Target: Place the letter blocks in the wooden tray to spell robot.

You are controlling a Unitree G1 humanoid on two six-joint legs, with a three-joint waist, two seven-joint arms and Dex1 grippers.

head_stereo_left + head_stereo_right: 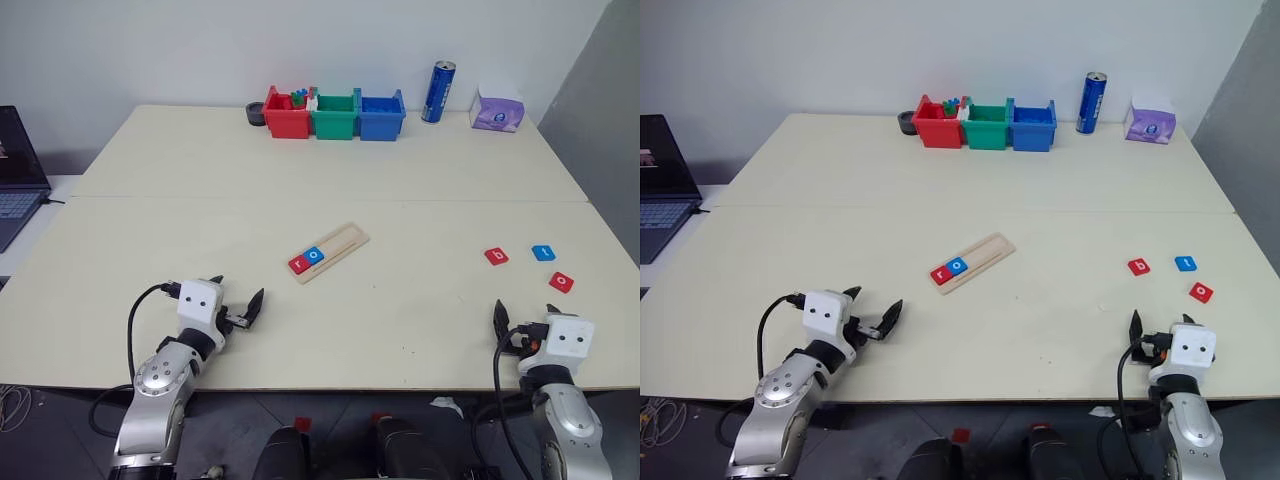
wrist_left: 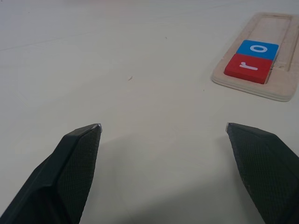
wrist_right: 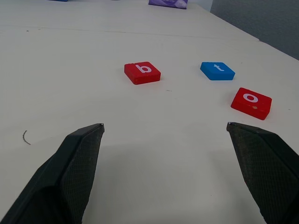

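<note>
Left eye view looks down on a broad cream surface (image 1: pixel 300 170) made of two tabletops butted together, set against a pale wall, with a laptop (image 1: pixel 15 170) off its left edge. Along the far edge stand red, green and blue bins (image 1: pixel 335 115), a blue can (image 1: pixel 438 92) and a tissue pack (image 1: pixel 497 110). The wooden tray (image 1: pixel 345 243) lies diagonally mid-surface, its near end already holding a red r (image 2: pixel 247 68) and blue o (image 2: pixel 258 48), touching. The b (image 3: pixel 142 73), t (image 3: pixel 217 70) and red o (image 3: pixel 251 102) lie loose ahead of the right claw (image 3: pixel 166 126), likely next. The left claw (image 2: pixel 163 127) hovers near the tray. Both claws are spread wide and empty.
</note>
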